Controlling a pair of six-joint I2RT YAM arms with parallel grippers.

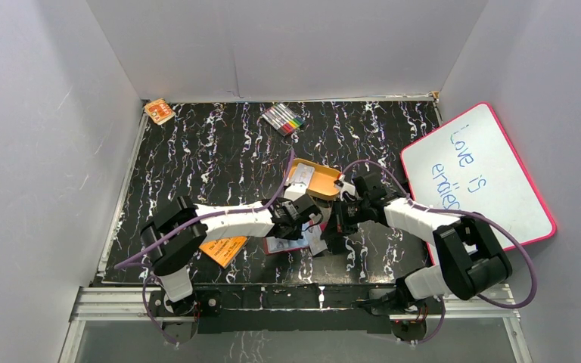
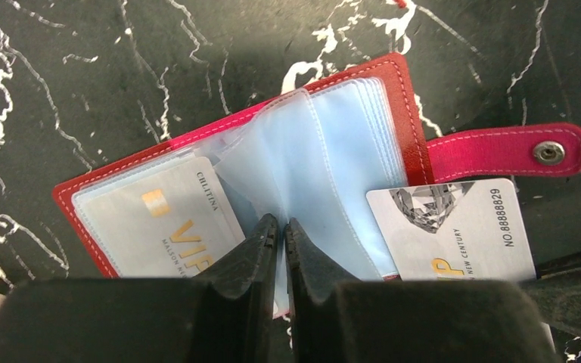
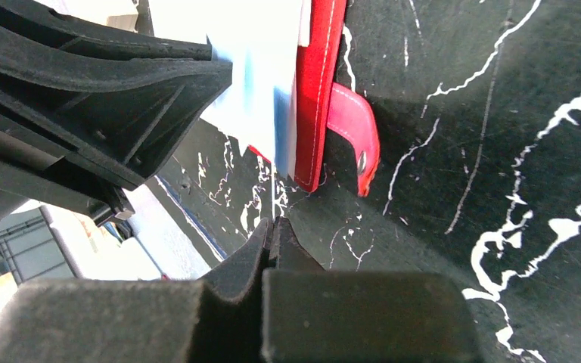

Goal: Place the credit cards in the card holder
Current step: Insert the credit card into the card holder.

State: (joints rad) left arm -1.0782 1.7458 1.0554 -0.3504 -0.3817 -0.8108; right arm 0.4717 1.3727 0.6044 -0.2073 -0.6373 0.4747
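Note:
The red card holder [image 2: 405, 91] lies open on the black marbled table, its bluish-clear pockets fanned upward and its snap tab [image 2: 507, 151] pointing right. One pale credit card [image 2: 159, 223] marked VIP sits inside the left pocket. A second credit card [image 2: 454, 227] is at the holder's right side, its left edge against the pockets. My left gripper [image 2: 281, 224] is over the middle pockets, jaws a hair apart; I cannot tell whether a pocket leaf is pinched. My right gripper [image 3: 272, 224] is shut on the second credit card, low beside the holder's red edge [image 3: 314, 91].
An orange-tan tin [image 1: 314, 179] stands just behind the grippers. A flat orange booklet [image 1: 224, 249] lies under the left arm. Markers [image 1: 284, 119] and a small orange pack [image 1: 159, 111] lie at the back. A whiteboard [image 1: 476, 178] leans at the right.

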